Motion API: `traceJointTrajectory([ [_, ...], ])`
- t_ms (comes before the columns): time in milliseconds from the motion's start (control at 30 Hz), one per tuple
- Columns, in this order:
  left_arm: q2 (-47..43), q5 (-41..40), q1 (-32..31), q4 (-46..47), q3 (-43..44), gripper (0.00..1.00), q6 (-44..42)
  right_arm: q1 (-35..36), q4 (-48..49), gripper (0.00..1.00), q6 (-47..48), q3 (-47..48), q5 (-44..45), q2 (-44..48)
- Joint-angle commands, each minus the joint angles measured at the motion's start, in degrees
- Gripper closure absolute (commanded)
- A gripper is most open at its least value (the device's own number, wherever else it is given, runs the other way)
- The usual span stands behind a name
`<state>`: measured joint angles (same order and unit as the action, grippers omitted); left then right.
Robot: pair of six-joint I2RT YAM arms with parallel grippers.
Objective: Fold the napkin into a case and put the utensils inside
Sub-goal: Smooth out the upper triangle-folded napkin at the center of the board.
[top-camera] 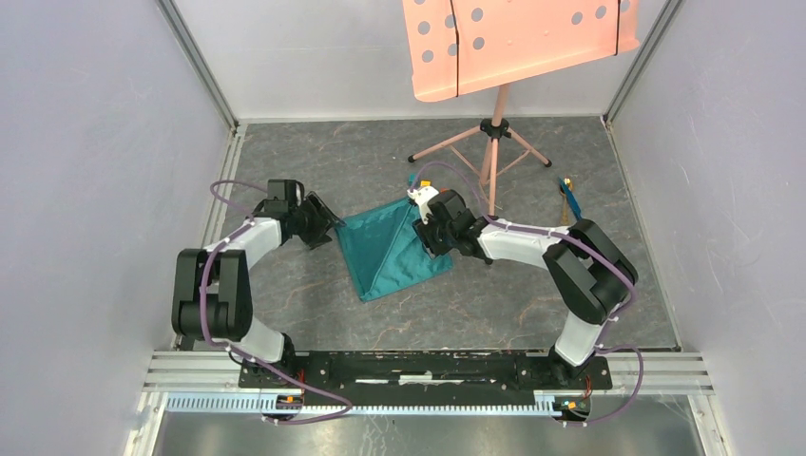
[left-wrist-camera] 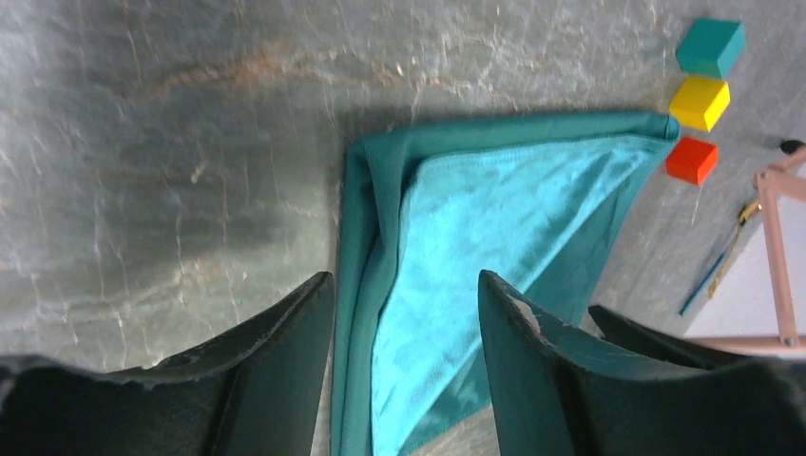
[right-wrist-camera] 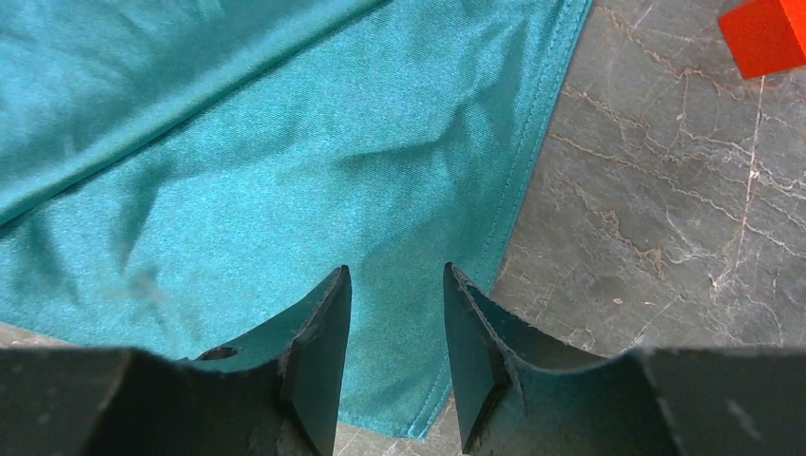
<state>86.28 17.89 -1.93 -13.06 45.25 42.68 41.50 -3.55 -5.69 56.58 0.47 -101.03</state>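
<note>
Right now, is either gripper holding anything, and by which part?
Nothing held. Left gripper open over the folded edge of the napkin; right gripper open over its hemmed edge.

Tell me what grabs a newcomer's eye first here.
The folded teal-green cloth napkin lies dead centre. A salmon-pink perforated music-stand tray looms at the back. A small teal cube, a yellow cube and a red cube line up by the napkin's corner.

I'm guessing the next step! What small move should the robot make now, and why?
Probably the right gripper should dip and pinch the hemmed edge of the napkin: the jaws stand open right above it, and the cloth is only a four-sided shape with a diagonal fold so far.
</note>
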Motion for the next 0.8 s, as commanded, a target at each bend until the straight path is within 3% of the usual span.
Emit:
traceJointTrajectory([
  [0,2.6,-4.8,0.2,4.9,3.5,0.36,1.5,-0.2,1.3,0.53,0.6,0.8,-3.2,3.5],
  [333,5.0,-9.9,-3.2,2.6,4.0,0.45,-6.4,-0.2,3.1,0.53,0.3,0.5,-6.1,4.5],
  [600,8.5,-11.4,-3.5,2.0,4.2,0.55,-8.0,-0.2,4.9,0.53,-0.1,0.3,-7.6,4.9],
  [667,9.8,-11.4,-3.5,2.8,4.6,0.61,-8.0,-0.2,5.0,0.54,-0.5,0.0,-8.0,5.1],
  [767,11.9,-11.5,-3.5,3.7,5.8,0.79,-7.5,0.0,6.4,0.54,-1.5,-0.8,-8.9,5.3],
])
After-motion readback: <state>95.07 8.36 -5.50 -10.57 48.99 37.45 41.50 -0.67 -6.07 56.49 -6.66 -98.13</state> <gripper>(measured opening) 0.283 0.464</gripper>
